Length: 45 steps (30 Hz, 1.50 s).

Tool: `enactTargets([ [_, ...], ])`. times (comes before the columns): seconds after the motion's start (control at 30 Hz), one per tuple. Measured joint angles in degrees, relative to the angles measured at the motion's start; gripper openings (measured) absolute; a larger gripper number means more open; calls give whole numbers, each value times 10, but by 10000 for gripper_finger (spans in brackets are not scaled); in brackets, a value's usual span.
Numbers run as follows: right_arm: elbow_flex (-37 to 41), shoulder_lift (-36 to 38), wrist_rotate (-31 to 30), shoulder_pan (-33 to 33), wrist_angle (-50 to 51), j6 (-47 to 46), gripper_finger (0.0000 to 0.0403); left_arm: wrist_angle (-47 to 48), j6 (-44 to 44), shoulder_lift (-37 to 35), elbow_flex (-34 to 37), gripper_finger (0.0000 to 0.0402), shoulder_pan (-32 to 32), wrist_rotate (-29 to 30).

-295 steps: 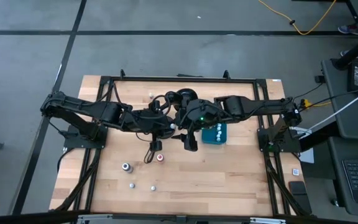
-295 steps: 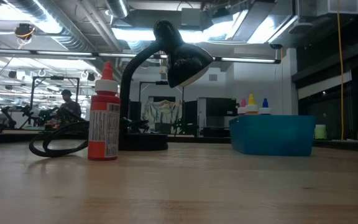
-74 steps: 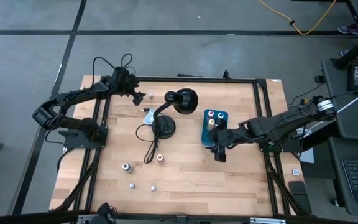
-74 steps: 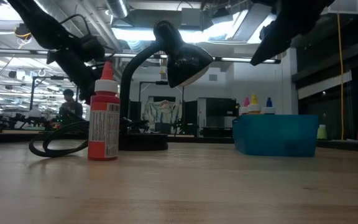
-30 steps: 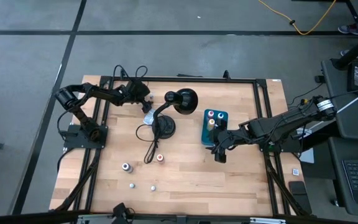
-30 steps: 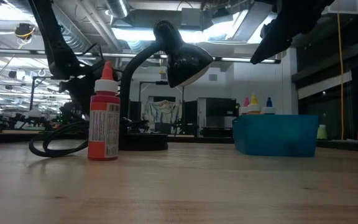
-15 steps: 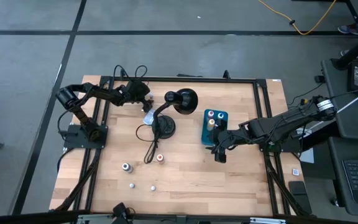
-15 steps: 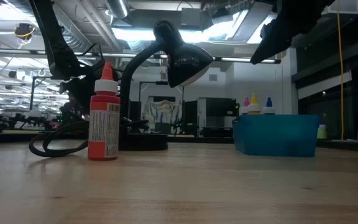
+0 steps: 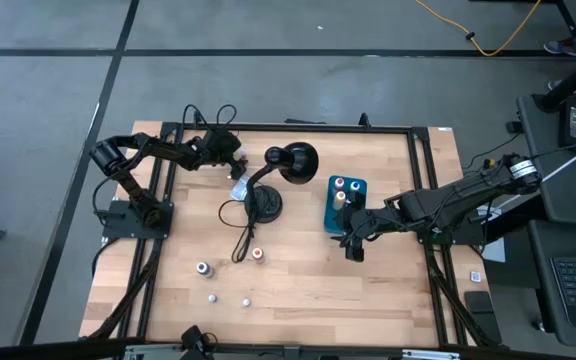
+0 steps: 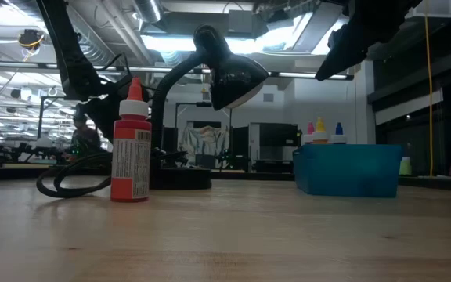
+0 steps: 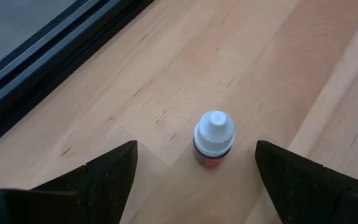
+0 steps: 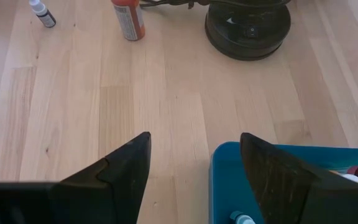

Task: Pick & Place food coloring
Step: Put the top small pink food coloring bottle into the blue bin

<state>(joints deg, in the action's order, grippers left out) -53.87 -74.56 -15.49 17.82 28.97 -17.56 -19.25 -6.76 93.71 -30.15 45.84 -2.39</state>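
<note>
left end effector (image 9: 230,152) swung to the table's far-left corner, over a white-capped bottle (image 11: 214,138) — right arm withdrawn

no text can be read; the orange bottle (image 10: 132,141) at the left has a printed label, perhaps small print, too blurred to make out.
</note>
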Motion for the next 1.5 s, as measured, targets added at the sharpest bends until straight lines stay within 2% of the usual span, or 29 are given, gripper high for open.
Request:
enactTargets([
  [0.1,0,0,-5,0,0,-1,247,0,0,0,0,311,0,0],
  [0.43,0,0,-19,0,0,-1,247,-3,1,0,0,232,0,-1],
  [0.8,0,0,-25,0,0,0,246,-3,0,0,0,176,0,-1],
  [1.5,0,0,-25,0,0,1,194,-3,-4,0,0,78,0,-33],
])
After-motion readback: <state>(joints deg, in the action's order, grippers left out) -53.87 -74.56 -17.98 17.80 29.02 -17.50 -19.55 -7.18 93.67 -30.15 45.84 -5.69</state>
